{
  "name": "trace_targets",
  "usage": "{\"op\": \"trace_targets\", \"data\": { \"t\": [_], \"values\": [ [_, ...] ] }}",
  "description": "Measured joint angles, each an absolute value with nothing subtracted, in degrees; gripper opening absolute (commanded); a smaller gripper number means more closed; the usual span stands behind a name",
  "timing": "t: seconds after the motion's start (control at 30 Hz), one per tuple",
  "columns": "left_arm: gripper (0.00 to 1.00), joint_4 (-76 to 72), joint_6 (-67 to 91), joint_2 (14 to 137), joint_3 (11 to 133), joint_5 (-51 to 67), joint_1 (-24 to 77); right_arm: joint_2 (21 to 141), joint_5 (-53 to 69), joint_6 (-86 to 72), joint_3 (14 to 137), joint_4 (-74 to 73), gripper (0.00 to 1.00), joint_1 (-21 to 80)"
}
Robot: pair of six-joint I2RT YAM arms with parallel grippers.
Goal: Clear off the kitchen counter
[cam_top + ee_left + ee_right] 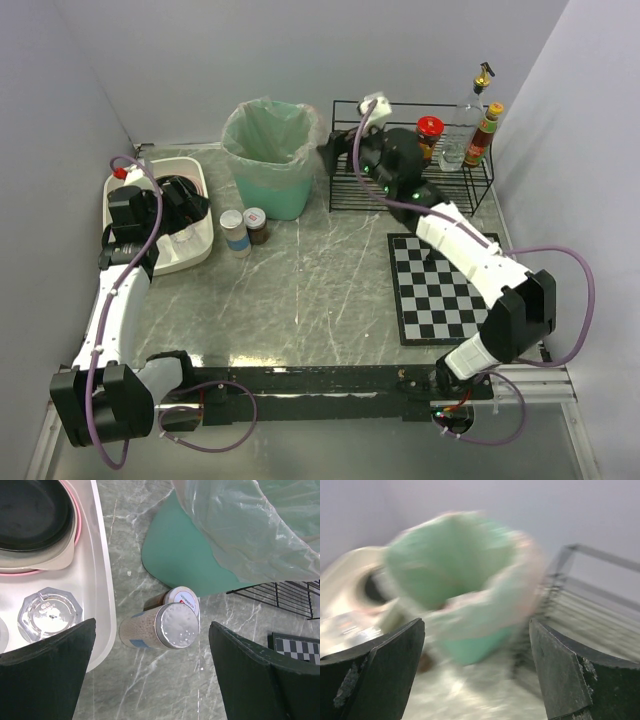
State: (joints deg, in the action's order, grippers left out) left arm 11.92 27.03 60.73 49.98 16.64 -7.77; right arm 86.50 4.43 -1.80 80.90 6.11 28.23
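Observation:
The grey marble kitchen counter holds two spice shakers beside the white tub: one with a silver lid and a brown one. My left gripper hovers open and empty over the tub's right edge. In the left wrist view the silver-lidded shaker and the brown shaker stand ahead of its gripper, between the lines of its fingers. My right gripper is open and empty, raised between the green bin and the wire rack. The right wrist view is motion-blurred, its gripper facing the bin.
The white tub holds a black dish on plates and a glass. A green bin with a plastic liner stands at the back. The wire rack holds a red-lidded jar and two bottles. A checkered mat lies right.

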Motion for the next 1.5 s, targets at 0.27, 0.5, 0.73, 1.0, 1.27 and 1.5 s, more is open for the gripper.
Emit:
{"op": "trace_targets", "data": {
  "t": [0.27, 0.5, 0.73, 1.0, 1.27, 1.5],
  "values": [
    [0.99, 11.9, 27.1, 60.7, 50.0, 16.4, -7.8, 85.5, 9.8, -10.8, 73.0, 8.5, 0.93, 37.8],
    [0.99, 14.0, 28.4, 60.7, 50.7, 10.6, -7.8, 92.6, 12.0, -13.4, 72.6, 12.8, 0.95, 42.8],
    [0.99, 16.4, 29.4, 58.1, 51.2, 0.2, -7.8, 104.5, 11.7, -10.9, 78.1, 12.4, 0.95, 47.9],
    [0.99, 17.2, 29.6, 56.4, 51.2, -4.4, -7.8, 110.1, 11.3, -9.3, 85.1, 12.2, 0.97, 50.5],
    [0.99, 17.1, 29.6, 56.4, 51.2, -4.4, -7.8, 115.2, 9.5, -7.9, 91.7, 10.8, 1.0, 51.8],
    [0.99, 17.1, 29.6, 56.4, 51.2, -4.0, -7.8, 120.4, 7.7, -6.0, 96.1, 7.1, 1.0, 53.1]
  ]
}}
